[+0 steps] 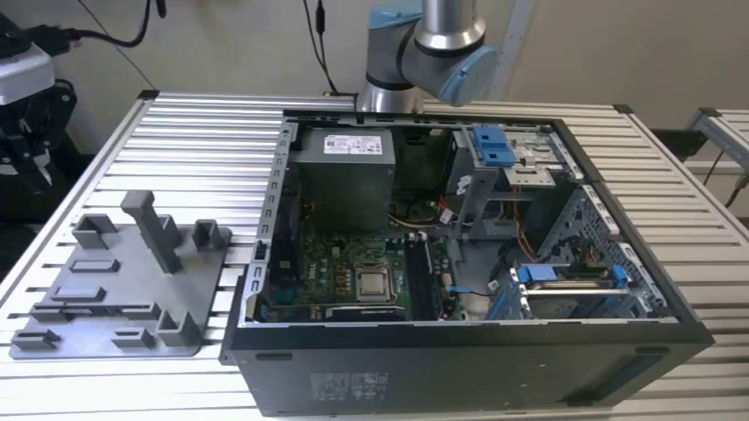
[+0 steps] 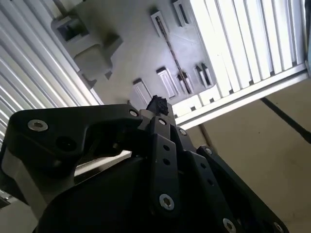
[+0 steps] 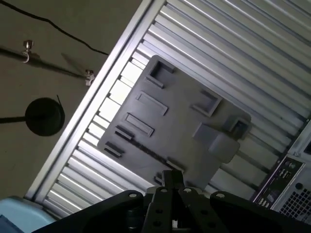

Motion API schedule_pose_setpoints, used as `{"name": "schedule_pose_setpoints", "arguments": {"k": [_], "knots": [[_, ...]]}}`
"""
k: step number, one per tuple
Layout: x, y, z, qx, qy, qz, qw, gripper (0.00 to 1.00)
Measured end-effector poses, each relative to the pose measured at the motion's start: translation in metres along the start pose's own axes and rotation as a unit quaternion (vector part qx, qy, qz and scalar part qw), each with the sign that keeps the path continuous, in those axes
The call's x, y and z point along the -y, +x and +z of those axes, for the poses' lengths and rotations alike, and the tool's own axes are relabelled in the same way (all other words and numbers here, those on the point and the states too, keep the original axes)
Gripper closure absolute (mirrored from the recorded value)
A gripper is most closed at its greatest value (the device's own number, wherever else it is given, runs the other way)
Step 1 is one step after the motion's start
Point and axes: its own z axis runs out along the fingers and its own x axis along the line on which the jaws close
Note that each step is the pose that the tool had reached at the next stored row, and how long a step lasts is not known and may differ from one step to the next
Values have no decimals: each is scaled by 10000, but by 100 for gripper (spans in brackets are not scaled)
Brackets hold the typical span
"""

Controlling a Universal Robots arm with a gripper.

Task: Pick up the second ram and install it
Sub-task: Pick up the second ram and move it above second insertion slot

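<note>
In the exterior view, the arm (image 1: 427, 53), at twelve o'clock from the computer case (image 1: 468, 368), is cut off by the picture's edge. The memory slots (image 1: 424, 281) inside the case are too small for their contents to be told. At nine o'clock from the case, nothing can be made out in the long narrow slot (image 1: 100, 309) of the grey tray (image 1: 205, 289). In both wrist views, the pincer (image 2: 158, 104) (image 3: 172, 178) is cut off at its base, part of the tray is hidden behind it, and the surface (image 3: 218, 43) is cropped.
</note>
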Motion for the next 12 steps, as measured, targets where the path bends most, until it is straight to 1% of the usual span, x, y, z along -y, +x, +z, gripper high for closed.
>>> {"name": "schedule_pose_setpoints", "arguments": {"k": [2, 4, 10, 12], "knots": [[0, 0, 0, -5, 8, -113, 9999, 89], [0, 0, 0, -5, 9, -168, 9999, 89], [0, 0, 0, -6, 10, -190, 9998, 89], [0, 0, 0, -6, 10, -239, 9997, 89]]}}
